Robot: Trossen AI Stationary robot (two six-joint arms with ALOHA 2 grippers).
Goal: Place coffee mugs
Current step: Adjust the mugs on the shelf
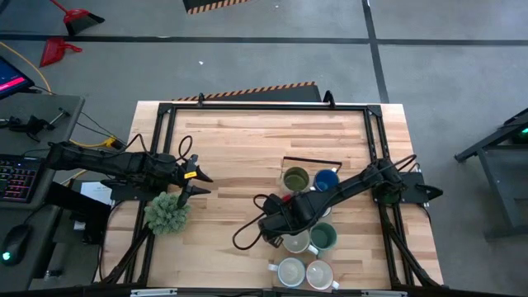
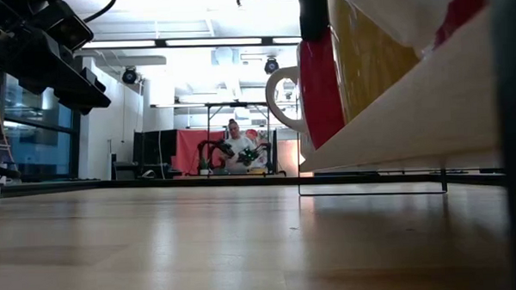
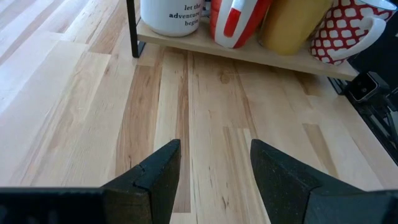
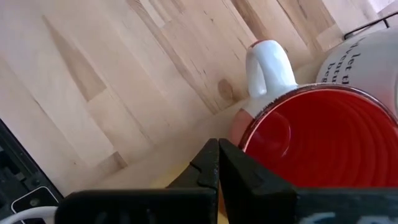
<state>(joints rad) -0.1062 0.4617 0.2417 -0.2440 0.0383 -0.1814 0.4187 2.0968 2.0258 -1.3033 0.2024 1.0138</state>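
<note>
I am holding my right gripper (image 4: 217,163) shut just beside the red mug (image 4: 323,134), seemingly gripping nothing. It is looking hard, slick and breakable, so I am favouring its white handle (image 4: 268,65). My left gripper (image 3: 214,163) is waiting partly open at the table's left.

One camera hangs overhead, looking straight down on the whole table (image 1: 247,148) and both arms. Another sits at table-top height, facing level across the boards into the room behind, so close to the shelf of mugs that it fills the view's right side. Each wrist camera looks out past its own claw, close above the wood. The right wrist view and the low view share the red mug (image 4: 323,143).
</note>
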